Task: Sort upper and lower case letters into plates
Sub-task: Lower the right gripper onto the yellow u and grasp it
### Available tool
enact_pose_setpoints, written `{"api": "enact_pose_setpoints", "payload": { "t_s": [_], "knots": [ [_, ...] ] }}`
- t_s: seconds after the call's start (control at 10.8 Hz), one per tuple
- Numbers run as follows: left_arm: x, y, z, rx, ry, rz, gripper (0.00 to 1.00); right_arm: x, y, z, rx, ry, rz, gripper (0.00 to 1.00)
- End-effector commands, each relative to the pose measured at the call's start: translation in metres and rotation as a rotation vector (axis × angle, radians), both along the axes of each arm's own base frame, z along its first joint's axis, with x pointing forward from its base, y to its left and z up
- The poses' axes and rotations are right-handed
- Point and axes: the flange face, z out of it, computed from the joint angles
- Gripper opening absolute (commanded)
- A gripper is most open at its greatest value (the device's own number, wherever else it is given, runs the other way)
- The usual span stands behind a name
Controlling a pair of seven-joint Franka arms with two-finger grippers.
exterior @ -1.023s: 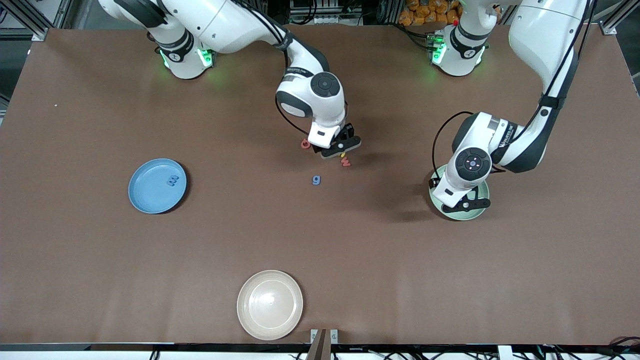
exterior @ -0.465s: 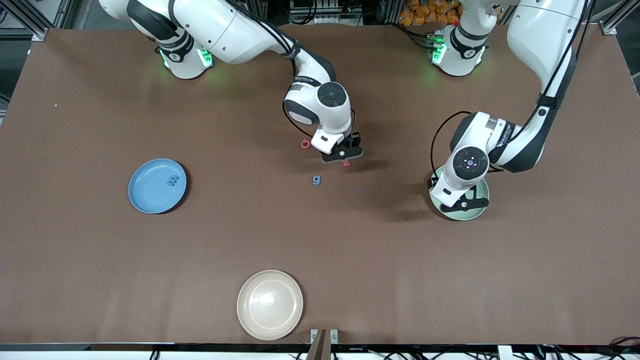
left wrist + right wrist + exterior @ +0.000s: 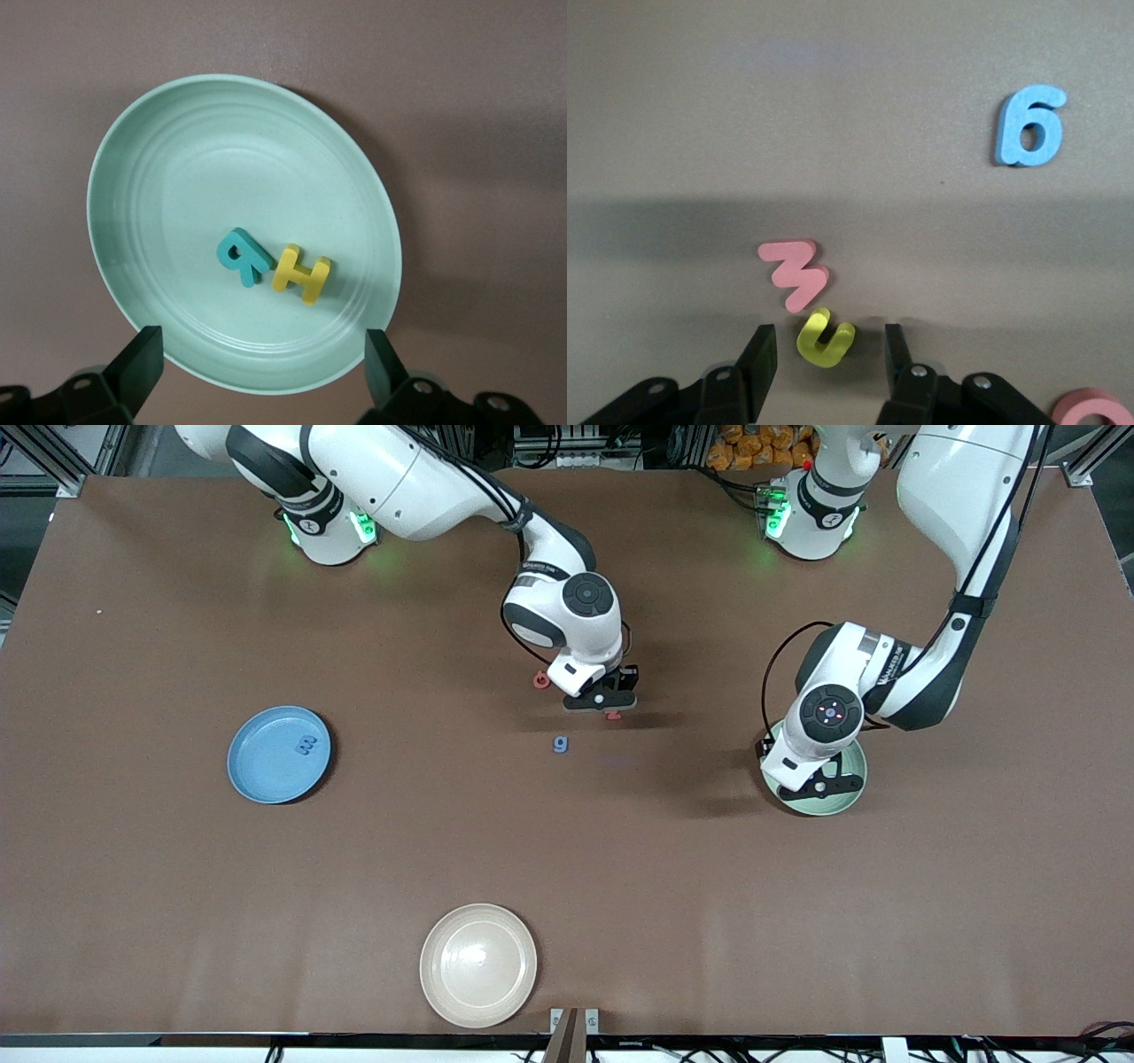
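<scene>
My right gripper (image 3: pixel 602 703) is low over the middle of the table, open, its fingers (image 3: pixel 761 359) either side of a yellow letter u (image 3: pixel 825 337) without touching it. A pink w (image 3: pixel 795 273) lies against that u. A blue g (image 3: pixel 560 744) and a red o (image 3: pixel 540 680) lie close by. My left gripper (image 3: pixel 828 786) hovers open over the mint plate (image 3: pixel 843 802), which holds a teal R (image 3: pixel 242 256) and a yellow H (image 3: pixel 302 273). The blue plate (image 3: pixel 266 775) toward the right arm's end holds one blue letter (image 3: pixel 306 745).
A beige plate (image 3: pixel 478 965) sits near the table's edge closest to the front camera. Bare brown tabletop surrounds the loose letters.
My right gripper has come down over the yellow u and its fingers have narrowed around it. The left gripper has shifted slightly over the mint plate, still open.
</scene>
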Motion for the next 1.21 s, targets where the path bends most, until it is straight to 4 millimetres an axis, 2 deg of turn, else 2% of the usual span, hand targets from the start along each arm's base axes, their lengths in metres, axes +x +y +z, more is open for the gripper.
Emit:
{"api": "enact_pose_setpoints", "payload": {
  "t_s": [0.0, 1.12],
  "knots": [
    [-0.004, -0.002, 0.003, 0.014, -0.020, 0.009, 1.00, -0.001, 0.006, -0.003, 0.003, 0.014, -0.057, 0.57],
    [-0.001, 0.001, 0.005, 0.013, -0.027, 0.021, 1.00, -0.006, 0.008, -0.022, 0.005, 0.030, -0.099, 0.41]
  ]
}}
